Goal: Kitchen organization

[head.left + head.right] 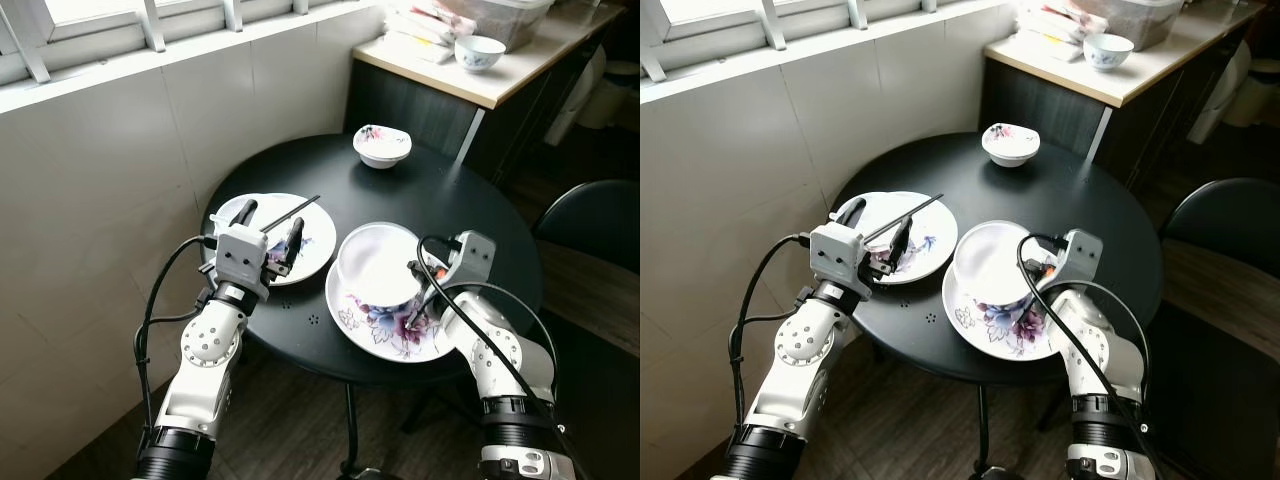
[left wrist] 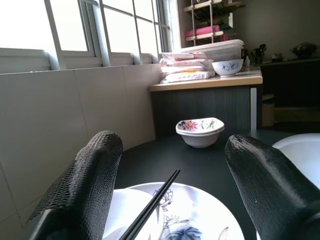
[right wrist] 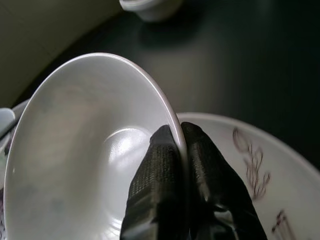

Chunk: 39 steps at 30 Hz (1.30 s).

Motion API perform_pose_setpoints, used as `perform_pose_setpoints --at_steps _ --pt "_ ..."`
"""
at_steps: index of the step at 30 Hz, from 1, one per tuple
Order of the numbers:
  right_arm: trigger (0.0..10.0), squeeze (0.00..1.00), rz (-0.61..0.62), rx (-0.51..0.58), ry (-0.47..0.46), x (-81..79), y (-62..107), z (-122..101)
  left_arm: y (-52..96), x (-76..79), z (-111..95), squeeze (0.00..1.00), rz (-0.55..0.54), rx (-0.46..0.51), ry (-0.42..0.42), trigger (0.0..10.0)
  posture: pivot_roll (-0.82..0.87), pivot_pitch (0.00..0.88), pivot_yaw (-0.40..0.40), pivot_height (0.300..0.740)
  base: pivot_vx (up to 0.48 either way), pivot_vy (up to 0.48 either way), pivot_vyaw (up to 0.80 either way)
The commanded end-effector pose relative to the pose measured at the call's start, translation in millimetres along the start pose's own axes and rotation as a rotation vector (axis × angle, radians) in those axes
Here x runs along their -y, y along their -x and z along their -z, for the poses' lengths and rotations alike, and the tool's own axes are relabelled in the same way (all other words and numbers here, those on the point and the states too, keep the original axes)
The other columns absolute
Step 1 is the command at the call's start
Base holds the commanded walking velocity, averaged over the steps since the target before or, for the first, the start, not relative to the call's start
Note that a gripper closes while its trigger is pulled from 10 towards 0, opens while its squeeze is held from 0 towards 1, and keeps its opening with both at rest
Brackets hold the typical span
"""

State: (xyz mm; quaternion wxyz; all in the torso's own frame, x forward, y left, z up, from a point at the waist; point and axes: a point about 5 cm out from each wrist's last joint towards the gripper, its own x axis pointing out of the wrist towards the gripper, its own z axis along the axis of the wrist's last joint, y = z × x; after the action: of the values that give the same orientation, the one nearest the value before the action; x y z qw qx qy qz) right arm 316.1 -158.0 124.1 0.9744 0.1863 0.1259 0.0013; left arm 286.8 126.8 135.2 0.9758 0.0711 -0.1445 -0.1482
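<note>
On the round black table point(image 1: 470, 205), the right gripper point(image 1: 420, 290) pinches the near right rim of a white bowl point(image 1: 378, 265), one finger inside and one outside, and the bowl is held tilted above a large flowered plate point(image 1: 395, 325) at the near edge. The left gripper point(image 1: 270, 232) hovers with its fingers spread apart over a second plate point(image 1: 315, 235) on the left, where black chopsticks point(image 1: 290, 212) lie. A small flowered bowl point(image 1: 382, 145) stands at the far side of the table, and another bowl point(image 1: 479, 52) is on the counter point(image 1: 500, 85) beyond.

White bowl point(image 1: 376, 265) above a purple-flowered plate point(image 1: 388, 318), beside black chopsticks point(image 1: 290, 213) on a blue-flowered plate point(image 1: 310, 240); black chair point(image 1: 470, 215).
</note>
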Motion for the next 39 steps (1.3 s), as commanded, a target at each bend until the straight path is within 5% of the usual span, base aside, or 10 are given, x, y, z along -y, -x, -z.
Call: perform_pose_setpoints --at_steps 1,4,9,23,39 --pt "0.0 0.00 -0.017 0.152 0.110 -5.7 2.7 -25.9 -0.6 0.8 2.6 0.00 0.002 -0.019 -0.002 10.0 -0.02 0.000 -0.072 0.740 0.000 0.000 0.00" --pt "0.0 0.00 -0.021 0.355 0.319 -13.0 9.4 -49.6 -0.1 -0.1 2.9 0.00 -0.007 -0.021 -0.003 10.0 -0.02 0.000 -0.072 0.740 0.000 0.000 0.80" --pt "0.0 0.00 -0.046 0.482 0.378 -20.8 15.2 -61.7 0.7 -2.6 4.0 0.00 -0.023 -0.032 -0.005 10.0 -0.02 0.000 -0.076 0.740 0.000 0.000 0.80" --pt "0.0 0.00 -0.155 0.636 0.457 -39.7 24.2 -64.7 1.3 -5.9 2.9 0.00 -0.035 -0.027 0.017 10.0 -0.01 0.000 -0.071 0.740 0.000 0.137 0.80" --pt "0.0 0.00 -0.206 0.664 0.461 -44.3 24.4 -56.3 0.8 -6.5 0.8 0.00 -0.036 -0.005 0.005 10.0 -0.01 0.000 -0.066 0.740 0.000 0.060 0.80"
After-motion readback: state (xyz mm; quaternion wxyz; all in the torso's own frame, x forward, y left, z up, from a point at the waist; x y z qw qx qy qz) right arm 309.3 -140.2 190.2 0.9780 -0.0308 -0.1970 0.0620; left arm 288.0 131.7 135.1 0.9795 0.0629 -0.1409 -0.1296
